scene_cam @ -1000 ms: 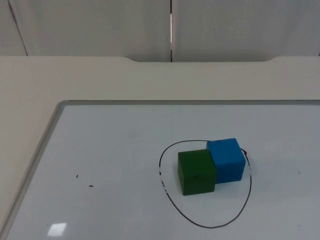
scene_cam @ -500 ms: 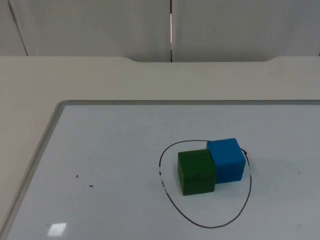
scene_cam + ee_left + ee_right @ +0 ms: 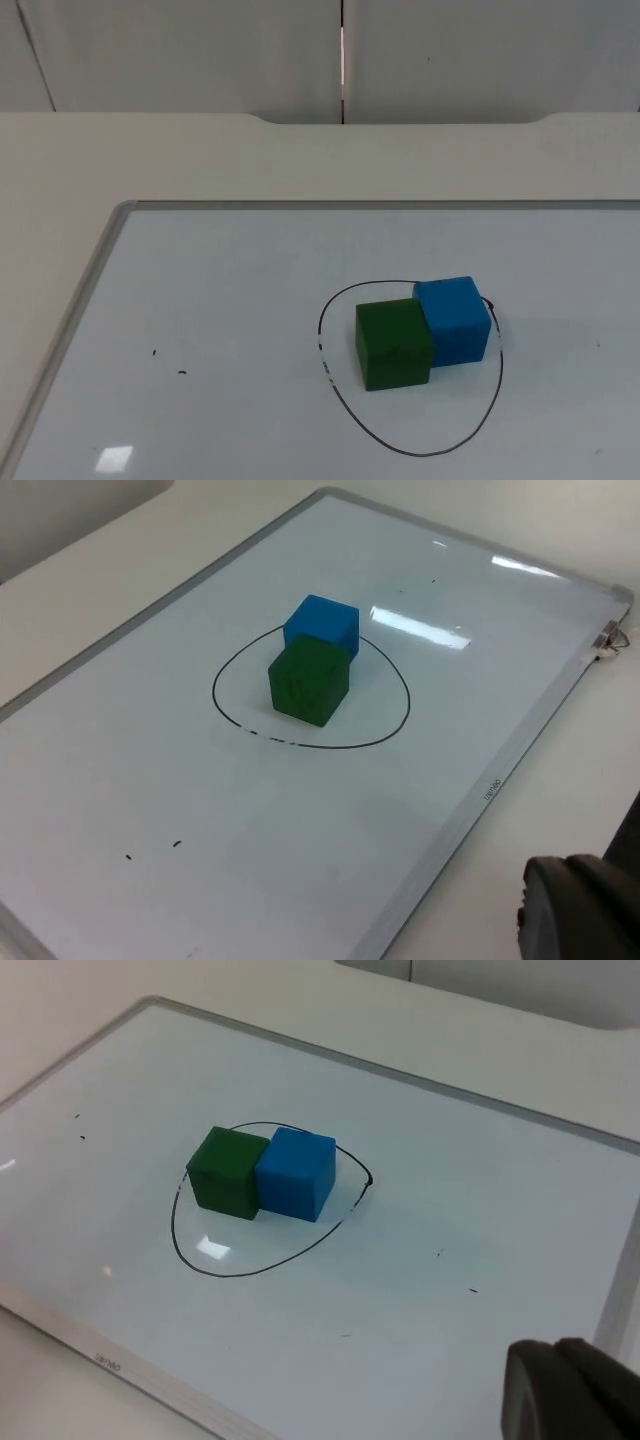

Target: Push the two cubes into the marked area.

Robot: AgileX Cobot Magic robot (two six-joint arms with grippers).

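Green cube (image 3: 308, 680) touching blue cube (image 3: 322, 626) inside drawn ring (image 3: 400, 678)

The green cube (image 3: 394, 345) and the blue cube (image 3: 453, 319) sit flat and touching, side against side, inside the black drawn ring (image 3: 345, 410) on the whiteboard (image 3: 200, 330). The blue one lies close to the ring's line. Both lie well out ahead of the left fingertip (image 3: 580, 905) and the right fingertip (image 3: 565, 1390), clear of either.
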